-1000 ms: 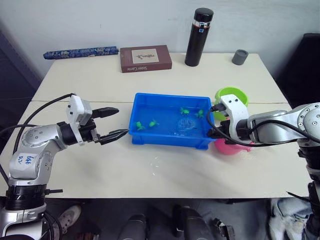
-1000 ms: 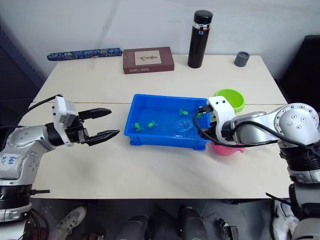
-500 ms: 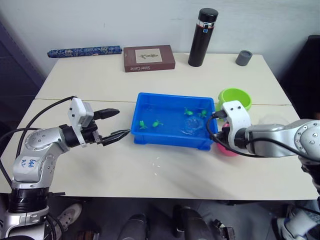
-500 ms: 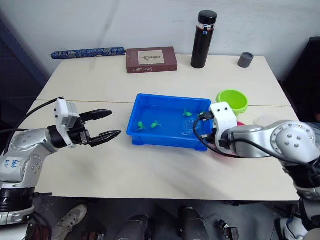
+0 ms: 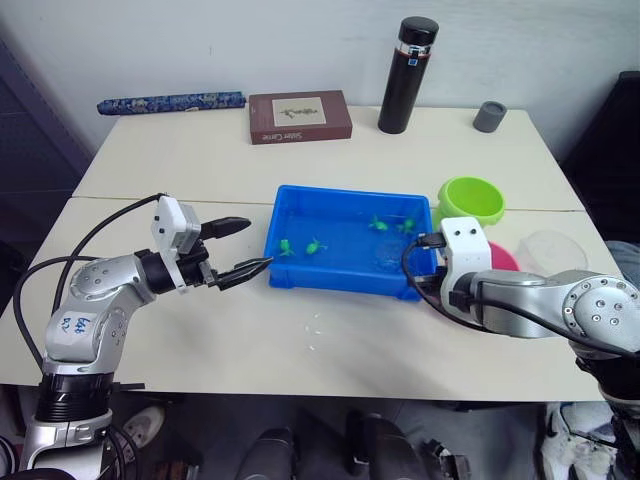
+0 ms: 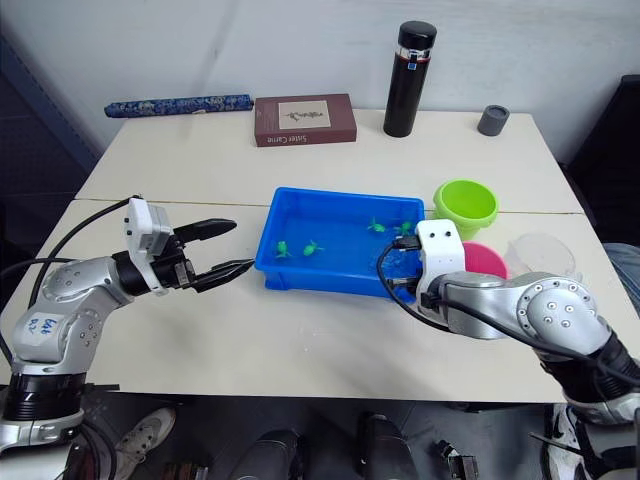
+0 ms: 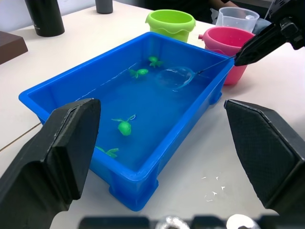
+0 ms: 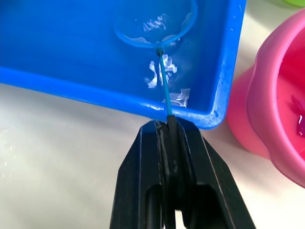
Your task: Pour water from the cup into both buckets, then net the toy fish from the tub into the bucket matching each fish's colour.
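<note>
The table (image 5: 330,350) carries everything, and the blue tub (image 5: 290,275) sits at its middle with water in it. Just off the tub's right end the pink bucket (image 5: 500,258) stands close by, the lime green bucket (image 5: 472,198) behind it, and the clear cup (image 5: 552,250) to the right of the pink one. Along the far edge there's a black flask (image 5: 406,74), a brown book (image 5: 300,115), a blue patterned roll (image 5: 170,102) and a small grey cup (image 5: 488,115).

The left gripper (image 5: 242,248) hangs beside the tub's left end, fingers spread wide with nothing between them. The right gripper (image 8: 167,131) is at the tub's near right corner, pinched tight on the net (image 8: 155,21); the thin handle crosses the rim and the round hoop lies in the water.

Green toy fish (image 7: 124,127) are scattered in the tub, two near the left end, two toward the far right corner. Something magenta (image 8: 301,130) rests inside the pink bucket; what it is can't be made out.
</note>
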Robot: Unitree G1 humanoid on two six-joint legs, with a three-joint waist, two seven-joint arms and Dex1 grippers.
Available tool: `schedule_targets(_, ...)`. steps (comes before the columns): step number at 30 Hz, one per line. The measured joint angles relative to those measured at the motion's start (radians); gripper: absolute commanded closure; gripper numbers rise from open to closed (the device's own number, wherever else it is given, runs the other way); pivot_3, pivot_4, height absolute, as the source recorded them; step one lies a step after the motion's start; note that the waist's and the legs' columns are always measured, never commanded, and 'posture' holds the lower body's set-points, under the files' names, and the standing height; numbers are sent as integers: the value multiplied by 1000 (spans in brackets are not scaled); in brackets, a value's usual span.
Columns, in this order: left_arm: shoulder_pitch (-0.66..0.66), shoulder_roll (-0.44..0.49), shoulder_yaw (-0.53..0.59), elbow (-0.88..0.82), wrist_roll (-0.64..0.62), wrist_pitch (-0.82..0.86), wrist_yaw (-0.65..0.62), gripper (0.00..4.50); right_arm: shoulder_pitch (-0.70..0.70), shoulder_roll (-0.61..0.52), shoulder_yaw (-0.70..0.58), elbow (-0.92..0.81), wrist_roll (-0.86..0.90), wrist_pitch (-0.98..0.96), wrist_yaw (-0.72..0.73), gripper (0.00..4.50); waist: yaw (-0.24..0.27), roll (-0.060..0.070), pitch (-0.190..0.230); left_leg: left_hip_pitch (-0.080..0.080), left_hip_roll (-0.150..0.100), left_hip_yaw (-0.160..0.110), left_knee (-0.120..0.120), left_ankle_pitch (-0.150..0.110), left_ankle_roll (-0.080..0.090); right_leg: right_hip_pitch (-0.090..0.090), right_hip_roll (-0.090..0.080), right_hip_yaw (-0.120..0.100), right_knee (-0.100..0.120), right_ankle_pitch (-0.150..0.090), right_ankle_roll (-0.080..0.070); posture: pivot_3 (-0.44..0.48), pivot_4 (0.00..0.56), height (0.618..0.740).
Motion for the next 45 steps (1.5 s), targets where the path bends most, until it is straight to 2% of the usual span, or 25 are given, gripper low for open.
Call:
schedule_targets(13, -1, 20, 2, -1, 0, 2, 0, 28, -90, 191, -1, 138, 2, -8, -188, 4500, -3, 0, 0, 0, 0, 0, 0, 0, 0, 0, 0, 0, 1, 0, 0, 0, 150, 739)
schedule_targets(24, 1, 40, 17, -11, -1, 9, 5, 28, -157, 253, -1, 251, 8, -15, -299, 4500, -7, 0, 0, 0, 0, 0, 0, 0, 0, 0, 0, 0, 3, 0, 0, 0, 150, 739)
schedule_targets(30, 7, 42, 19, -14, -1, 14, 12, 28, -199, 282, -1, 286, -64, -15, -284, 4500, -10, 0, 0, -1, 0, 0, 0, 0, 1, 0, 0, 0, 4, 0, 0, 0, 150, 739)
schedule_targets(45, 8, 43, 20, -15, -1, 15, 13, 28, -219, 318, -4, 260, -399, 112, -83, 4500, -11, 1, 0, -2, 0, 0, 0, 0, 1, -1, 0, 0, 4, 0, 0, 0, 150, 739)
